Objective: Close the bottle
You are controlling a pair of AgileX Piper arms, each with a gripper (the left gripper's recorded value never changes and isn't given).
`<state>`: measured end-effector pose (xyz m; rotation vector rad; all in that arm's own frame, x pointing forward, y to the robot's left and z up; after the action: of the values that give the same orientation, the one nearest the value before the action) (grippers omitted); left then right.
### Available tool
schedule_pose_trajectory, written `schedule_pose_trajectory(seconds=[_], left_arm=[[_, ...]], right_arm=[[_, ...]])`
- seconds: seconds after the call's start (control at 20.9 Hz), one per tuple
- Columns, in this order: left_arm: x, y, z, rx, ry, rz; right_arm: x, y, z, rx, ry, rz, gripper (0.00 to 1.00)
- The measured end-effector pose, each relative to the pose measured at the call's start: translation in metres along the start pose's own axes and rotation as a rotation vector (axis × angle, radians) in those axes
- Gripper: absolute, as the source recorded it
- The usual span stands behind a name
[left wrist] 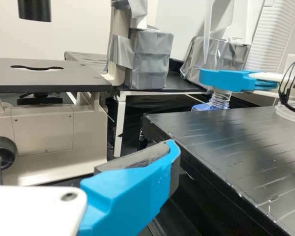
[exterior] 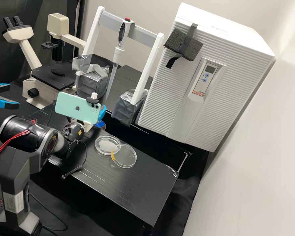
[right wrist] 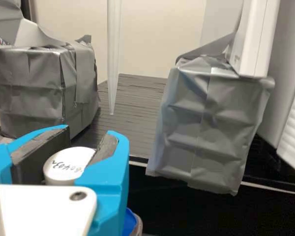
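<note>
Right pincer (right wrist: 76, 152) clamped on white cap (right wrist: 69, 168), just above clear bottle (left wrist: 220, 100), left pincer (exterior: 3, 96) wide, well apart

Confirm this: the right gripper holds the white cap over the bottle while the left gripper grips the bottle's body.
Not quite. The left gripper grips nothing: it is open, off by the microscope, apart from the bottle, as the high view shows. The right gripper does hold the white cap over it.
</note>
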<state>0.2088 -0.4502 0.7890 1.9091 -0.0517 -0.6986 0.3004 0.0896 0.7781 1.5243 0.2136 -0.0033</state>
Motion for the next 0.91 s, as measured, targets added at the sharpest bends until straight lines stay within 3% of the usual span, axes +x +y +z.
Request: schedule_pose_trajectory(seconds=[0.29,0.91], left_arm=[[0.0013,0.0024,-0.0006,0.007,-0.002,0.006],[0.0022,0.0036,-0.0027,0.001,0.01,0.016]], right_arm=[[0.0007,-0.0007,0.0014,-0.019,-0.005,0.003,0.0],[0.0007,0.0014,0.0038,-0.015,-0.016,0.013,0.0]])
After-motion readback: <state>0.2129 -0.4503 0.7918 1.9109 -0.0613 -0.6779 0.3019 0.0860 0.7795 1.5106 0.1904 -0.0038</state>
